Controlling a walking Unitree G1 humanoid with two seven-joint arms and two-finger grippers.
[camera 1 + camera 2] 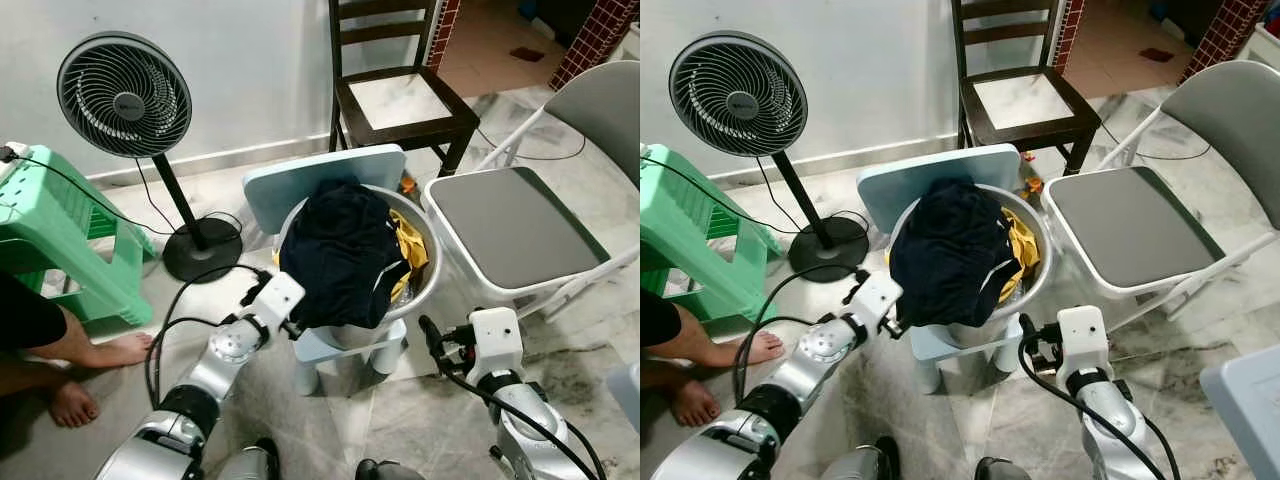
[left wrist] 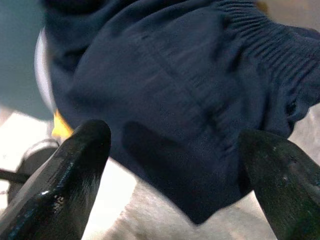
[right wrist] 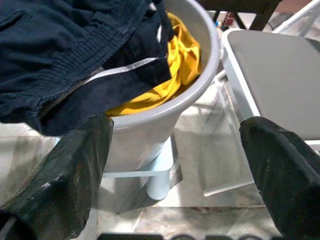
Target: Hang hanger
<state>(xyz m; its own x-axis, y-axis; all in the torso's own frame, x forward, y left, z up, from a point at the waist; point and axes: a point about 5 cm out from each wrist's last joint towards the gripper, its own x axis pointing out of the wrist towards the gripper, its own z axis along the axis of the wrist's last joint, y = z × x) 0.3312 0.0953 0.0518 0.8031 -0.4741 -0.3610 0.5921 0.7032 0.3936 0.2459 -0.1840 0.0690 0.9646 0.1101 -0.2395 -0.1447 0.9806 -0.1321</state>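
1. A round grey plastic laundry tub [image 1: 425, 285] is sitting on a small pale blue plastic stool [image 1: 330, 350], with a second pale blue stool top [image 1: 300, 180] leaning against the tub's far side.
2. A dark navy garment with a ribbed waistband [image 1: 340, 250] is draping over the tub's near rim and hanging down its front, and a crumpled yellow cloth [image 1: 408, 245] is lying in the tub beside it, on the robot's right.
3. The left gripper [image 2: 175, 150] is hovering right at the hanging edge of the navy garment, its two black fingers spread wide apart with nothing between them.
4. The right gripper [image 3: 175, 150] is hanging low in front of the tub on the right side, its fingers also spread wide and gripping nothing.
5. No hanger can be made out; whether one is lying under the clothes cannot be told.
6. A grey-seated white folding chair [image 1: 520, 230] is standing just right of the tub, and a dark wooden chair [image 1: 400, 105] is standing behind it.
7. A black pedestal fan [image 1: 125, 95] is standing to the left by the wall, beside a green plastic stool [image 1: 60, 240].
8. A person's bare feet [image 1: 90, 370] are resting on the marble floor [image 1: 420, 420] at the left edge.
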